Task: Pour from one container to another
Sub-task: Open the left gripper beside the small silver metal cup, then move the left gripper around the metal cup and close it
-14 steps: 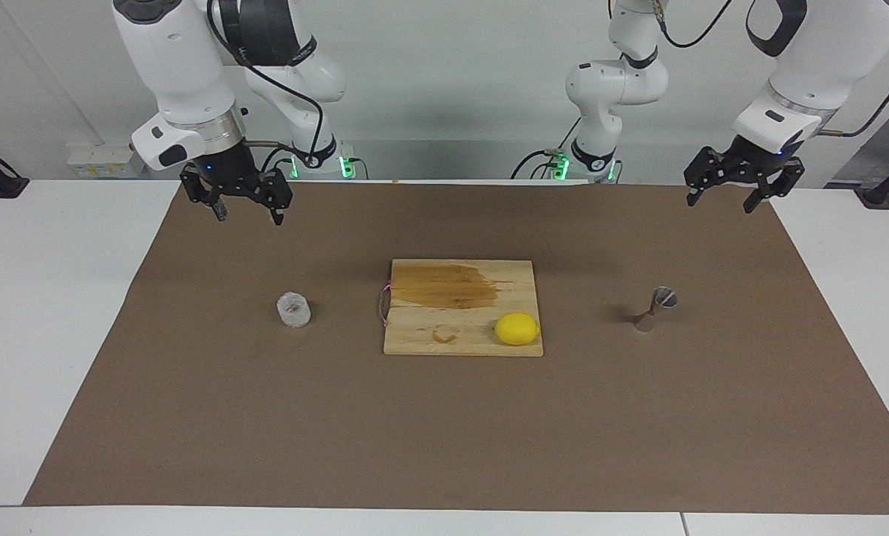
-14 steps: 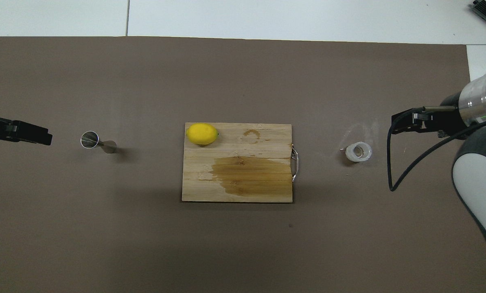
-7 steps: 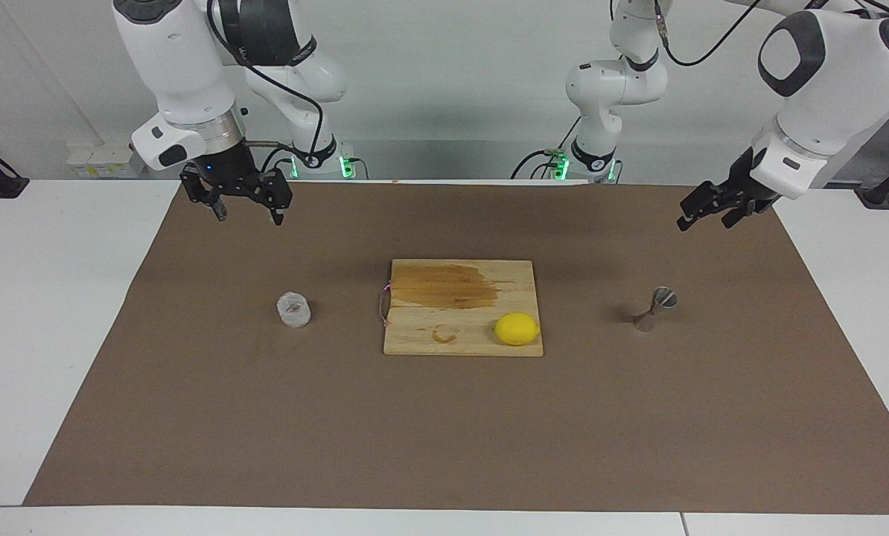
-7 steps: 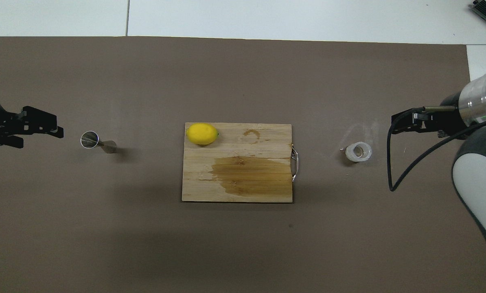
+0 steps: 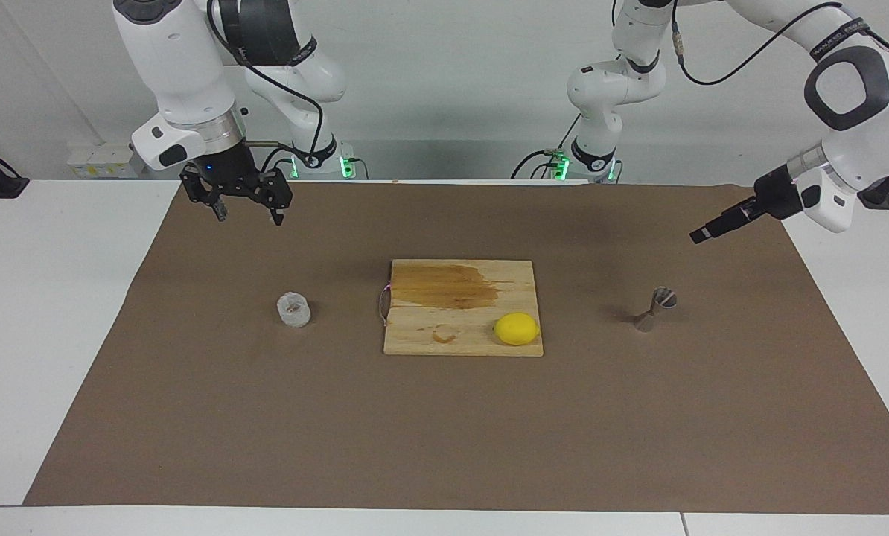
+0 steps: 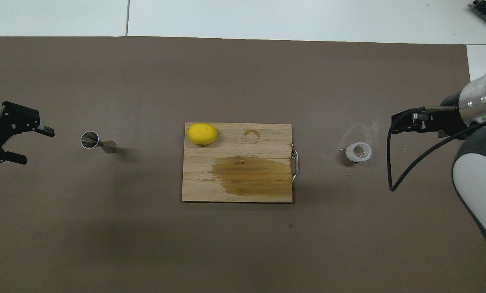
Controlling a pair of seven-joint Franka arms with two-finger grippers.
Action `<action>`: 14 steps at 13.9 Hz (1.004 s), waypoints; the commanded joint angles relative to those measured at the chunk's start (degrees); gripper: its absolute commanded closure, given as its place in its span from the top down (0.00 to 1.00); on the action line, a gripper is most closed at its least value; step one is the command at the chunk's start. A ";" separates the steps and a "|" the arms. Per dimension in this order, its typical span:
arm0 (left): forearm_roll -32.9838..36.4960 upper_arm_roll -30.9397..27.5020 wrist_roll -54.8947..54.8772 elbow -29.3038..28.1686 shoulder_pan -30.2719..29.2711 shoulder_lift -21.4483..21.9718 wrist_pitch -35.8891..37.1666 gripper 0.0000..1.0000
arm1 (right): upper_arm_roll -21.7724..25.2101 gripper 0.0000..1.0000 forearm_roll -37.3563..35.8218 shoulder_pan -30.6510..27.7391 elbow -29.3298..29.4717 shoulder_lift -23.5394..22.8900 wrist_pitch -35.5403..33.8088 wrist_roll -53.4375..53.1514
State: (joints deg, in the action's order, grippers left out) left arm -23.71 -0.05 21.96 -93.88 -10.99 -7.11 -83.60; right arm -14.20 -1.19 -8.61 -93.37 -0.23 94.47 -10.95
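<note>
White wall and cable runs stand at the robots' end of the scene, and below them we see a white counter (image 5: pixel 57 313) covered by a broad brown mat (image 5: pixel 444 432). At the middle of the mat lies a wooden cutting board (image 5: pixel 444 339) with a dark wet stain (image 5: pixel 444 286) on the half nearer the robots, a faint ring mark and a small metal handle on the edge toward the right arm's end. We see a lemon (image 5: pixel 517 329) resting on the board, at the corner farther from the robots toward the left arm's end. Our clear textured cup (image 5: pixel 294 310) stands upright on the mat beside the board, toward the right arm's end, apart from it. Our metal jigger (image 5: pixel 657 308) stands on the mat well apart from the board, toward the left arm's end, and appears upright. We find the right hand (image 5: pixel 246 212) hanging over the mat at the robots' edge, its fingers spread and pointing down, holding nothing, well apart from the cup. We see the left hand (image 6: pixel 19 145) raised over the mat near the left arm's end, turned sideways toward the jigger, fingers spread wide in the overhead view, empty and touching nothing.
</note>
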 commanded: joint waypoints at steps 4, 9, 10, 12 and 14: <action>-9.04 0.49 17.12 1.16 -5.70 -6.15 1.69 1.00 | -0.30 1.00 0.14 -0.53 -0.06 0.41 -0.42 -0.12; -21.18 0.58 21.19 -1.04 -12.65 -11.87 1.34 1.00 | -0.30 1.00 0.14 -0.53 -0.06 0.41 -0.42 -0.12; -23.64 0.49 22.15 -1.82 -13.35 -12.57 1.25 1.00 | -0.30 1.00 0.14 -0.53 -0.06 0.41 -0.42 -0.12; -25.50 0.67 24.17 -2.09 -13.80 -14.94 1.25 1.00 | -0.30 1.00 0.14 -0.53 -0.06 0.41 -0.42 -0.12; -26.73 0.67 24.44 -2.53 -14.41 -17.22 1.69 1.00 | -0.30 1.00 0.14 -0.53 -0.06 0.41 -0.42 -0.12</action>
State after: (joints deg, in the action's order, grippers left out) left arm -48.55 0.10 44.76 -96.13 -24.27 -22.43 -83.17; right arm -14.20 -1.19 -8.61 -93.37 -0.23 94.47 -10.95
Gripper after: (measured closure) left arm 0.000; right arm 0.000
